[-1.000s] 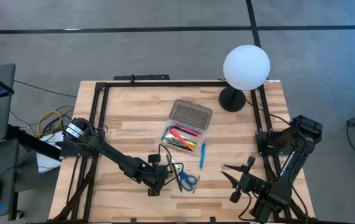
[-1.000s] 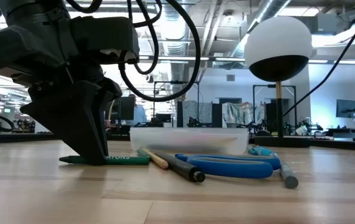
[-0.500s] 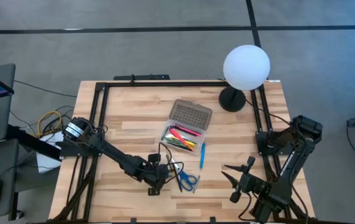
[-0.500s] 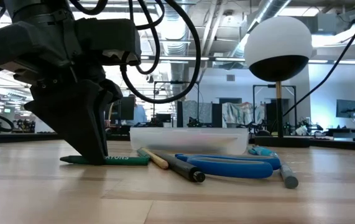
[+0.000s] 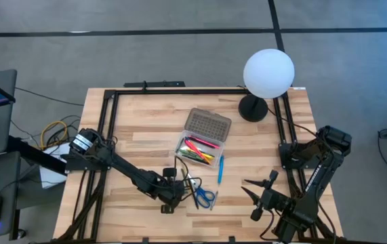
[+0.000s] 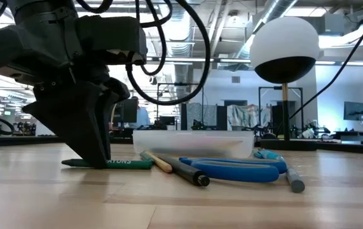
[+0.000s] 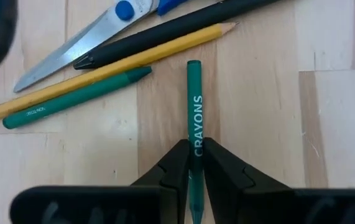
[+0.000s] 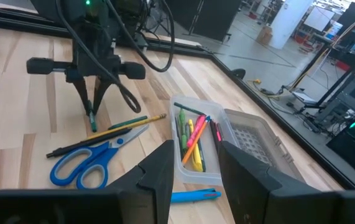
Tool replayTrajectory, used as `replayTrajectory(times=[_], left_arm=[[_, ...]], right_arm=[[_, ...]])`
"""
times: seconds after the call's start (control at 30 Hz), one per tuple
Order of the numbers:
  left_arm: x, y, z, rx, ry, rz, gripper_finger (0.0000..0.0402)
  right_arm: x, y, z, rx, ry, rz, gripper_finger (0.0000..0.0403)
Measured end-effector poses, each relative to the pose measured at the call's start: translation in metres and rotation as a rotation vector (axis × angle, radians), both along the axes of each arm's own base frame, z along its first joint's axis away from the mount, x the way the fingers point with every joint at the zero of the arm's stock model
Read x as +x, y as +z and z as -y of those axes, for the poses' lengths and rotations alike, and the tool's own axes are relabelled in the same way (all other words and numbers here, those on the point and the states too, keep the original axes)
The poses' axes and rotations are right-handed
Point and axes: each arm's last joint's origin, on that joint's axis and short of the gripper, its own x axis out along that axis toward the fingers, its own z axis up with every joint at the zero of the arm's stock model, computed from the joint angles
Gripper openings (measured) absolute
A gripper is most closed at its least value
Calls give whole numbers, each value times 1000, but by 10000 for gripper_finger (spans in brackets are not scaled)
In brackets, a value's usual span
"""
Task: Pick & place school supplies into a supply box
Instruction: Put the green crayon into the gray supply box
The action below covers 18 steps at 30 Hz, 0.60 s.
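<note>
My left jaws (image 7: 194, 163) are pinching the green crayon (image 7: 194, 124), which is lying flat on the tabletop (image 5: 132, 135) just beside the scissors (image 5: 202, 196), near the open supply box (image 5: 198, 148). My right jaws (image 8: 194, 163) are waiting spread, well apart.

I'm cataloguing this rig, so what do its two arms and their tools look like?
Both arms are dark, jointed links. The left tool has two black wedge-shaped fingers and looping black cables above it. The right tool has broad black fingers.
</note>
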Motion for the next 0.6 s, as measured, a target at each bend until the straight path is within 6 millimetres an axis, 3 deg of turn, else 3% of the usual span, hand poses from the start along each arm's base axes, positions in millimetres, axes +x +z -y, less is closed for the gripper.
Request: replayTrajectory(times=[0.43,0.6], left_arm=[[16,40,14,39,-82,3,31],[25,56,13,173,-144,75,30]], right_arm=[[0,0,0,0,0,0,118],[0,0,0,0,0,0,118]])
